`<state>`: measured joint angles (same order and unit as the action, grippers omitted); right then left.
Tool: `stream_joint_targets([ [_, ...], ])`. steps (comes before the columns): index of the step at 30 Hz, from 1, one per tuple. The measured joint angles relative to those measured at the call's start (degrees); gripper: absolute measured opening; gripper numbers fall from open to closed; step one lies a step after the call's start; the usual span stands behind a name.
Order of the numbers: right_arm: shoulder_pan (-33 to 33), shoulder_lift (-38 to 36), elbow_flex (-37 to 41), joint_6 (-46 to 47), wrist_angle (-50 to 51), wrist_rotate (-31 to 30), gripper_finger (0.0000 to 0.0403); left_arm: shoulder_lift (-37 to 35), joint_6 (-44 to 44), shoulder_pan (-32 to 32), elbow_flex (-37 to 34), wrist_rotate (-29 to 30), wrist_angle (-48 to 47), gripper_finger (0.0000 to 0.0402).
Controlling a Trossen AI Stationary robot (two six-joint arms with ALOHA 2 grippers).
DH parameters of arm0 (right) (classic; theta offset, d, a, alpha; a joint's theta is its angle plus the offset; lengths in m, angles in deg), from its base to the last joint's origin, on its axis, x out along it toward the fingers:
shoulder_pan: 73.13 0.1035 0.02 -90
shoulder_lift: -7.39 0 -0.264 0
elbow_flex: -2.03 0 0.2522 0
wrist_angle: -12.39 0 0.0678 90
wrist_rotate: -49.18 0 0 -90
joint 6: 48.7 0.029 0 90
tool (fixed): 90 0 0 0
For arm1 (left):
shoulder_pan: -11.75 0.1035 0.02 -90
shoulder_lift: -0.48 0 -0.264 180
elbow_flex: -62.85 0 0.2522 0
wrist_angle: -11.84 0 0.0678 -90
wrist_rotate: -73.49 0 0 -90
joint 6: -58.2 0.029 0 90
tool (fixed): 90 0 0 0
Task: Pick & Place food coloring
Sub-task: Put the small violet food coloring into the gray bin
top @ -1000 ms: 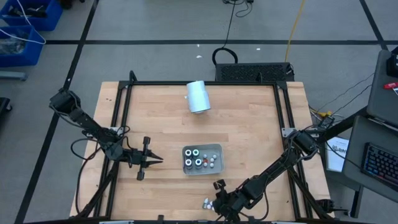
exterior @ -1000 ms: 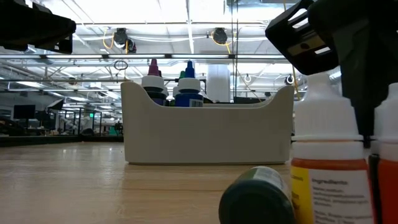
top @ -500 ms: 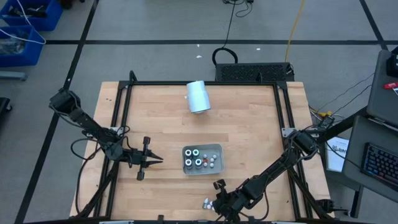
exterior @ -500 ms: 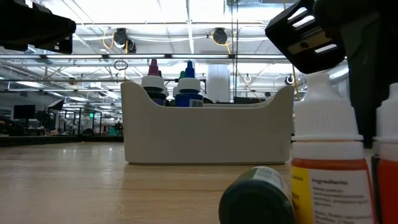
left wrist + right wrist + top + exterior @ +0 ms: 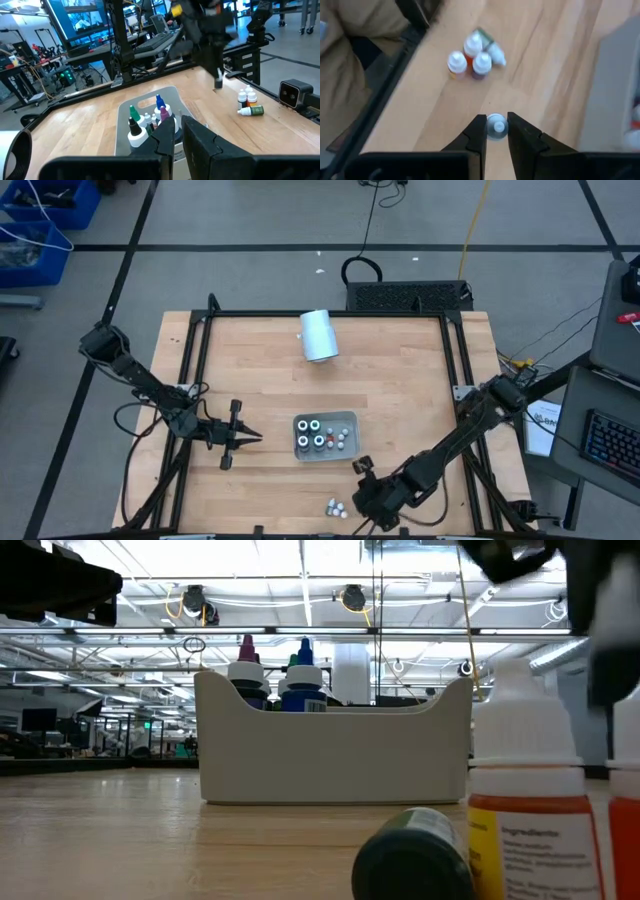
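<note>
Three bottles (image 5: 470,56) stood clustered below and ahead of the right gripper (image 5: 495,131), with a fourth lying on its side (image 5: 415,858) touching them, all close to the counter's (image 5: 400,390) front edge and its black frame rail. One more bottle (image 5: 496,125) sat clamped between the right gripper's fingers (image 5: 476,134), lifted clear of the wood, white cap toward the wrist camera. Just beside that gripper, on the side away from the counter's front edge, lay the grey tray (image 5: 347,420), holding about ten upright bottles; an exact count could not be read. Bare wood lay open between gripper and tray, and a broad clear stretch ran from the tray to the pale cylinder (image 5: 319,335) near the far edge. The left gripper (image 5: 243,437) hung well apart, beyond the tray's other end, fingers (image 5: 165,141) parted only narrowly and holding nothing, with free counter between it and the tray.
</note>
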<state>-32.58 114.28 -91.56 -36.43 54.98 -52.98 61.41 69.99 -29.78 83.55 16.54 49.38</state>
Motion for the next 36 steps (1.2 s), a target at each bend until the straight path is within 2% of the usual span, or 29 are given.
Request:
stream_joint_targets([
  [6, 0.11, -13.16, 5.27, -8.43, -4.54, 0.24, 0.0048, 0.02, 0.79, 0.02, 0.01, 0.00, 0.00, 0.0042],
  [8, -0.11, -19.34, 9.30, -11.80, -6.32, 0.81, 0.0049, 0.01, 0.42, 0.01, 0.00, 0.00, 0.00, 0.0042],
  [11, -0.25, -30.99, 17.45, -17.24, -14.05, 1.61, 0.0049, 0.02, -0.49, 0.01, 0.00, 0.02, 0.00, 0.0042],
  [17, -2.08, -53.66, 33.69, -13.30, -20.55, -8.56, 0.0049, 0.00, -0.78, 0.00, 0.00, 1.44, 0.00, 0.0042],
  [22, -1.97, -67.88, 45.80, -10.81, -20.92, -11.99, 0.0049, 0.01, -4.27, 0.00, 0.01, 4.18, 0.00, 0.0042],
  [28, -1.95, -79.83, 55.76, -8.48, -20.88, -13.83, 0.0049, 0.02, -5.96, 0.00, 0.00, 4.61, -0.02, 0.0042],
  [33, -1.97, -86.24, 59.51, -8.65, -20.26, -15.60, 0.0049, 0.01, -6.11, 0.00, 0.01, 4.61, -0.04, 0.0042],
  [36, -1.97, -88.42, 61.00, -8.82, -20.36, -19.83, 0.0049, 0.02, -6.12, 0.00, 0.01, 4.59, -0.17, 0.0042],
])
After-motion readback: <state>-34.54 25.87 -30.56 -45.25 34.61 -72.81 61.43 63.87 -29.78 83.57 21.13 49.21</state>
